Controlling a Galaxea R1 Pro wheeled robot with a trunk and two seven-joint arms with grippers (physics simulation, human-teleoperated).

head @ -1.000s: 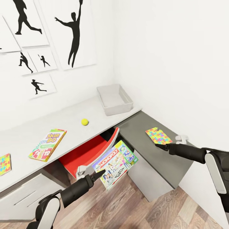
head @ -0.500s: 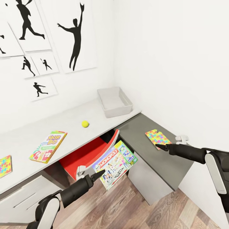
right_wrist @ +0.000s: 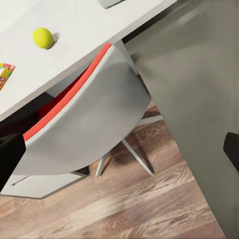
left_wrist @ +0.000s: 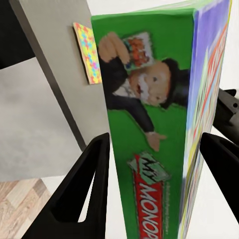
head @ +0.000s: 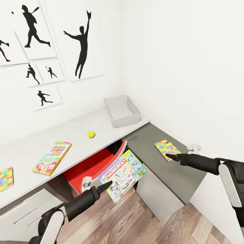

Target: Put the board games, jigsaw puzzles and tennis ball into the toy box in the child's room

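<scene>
Grey and still bare, the shallow toy box (head: 122,110) awaits everything: yellow ball (head: 90,134), Skip-Bo box (head: 52,157) and both jigsaw slabs (head: 167,149) lie on the counter (head: 30,144). The left end effector (head: 101,187) is clamped on the green-edged Monopoly box (head: 123,174) (low, beside the red chair (head: 91,165)); the right end effector (head: 174,156) reaches forward, fingers spread.

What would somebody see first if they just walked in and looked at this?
Probably the bright Monopoly box that the left hand holds in the air above the wood floor, in front of a red chair. Next, the black sports pictures on the white wall, and a little yellow ball on the light desk.
</scene>
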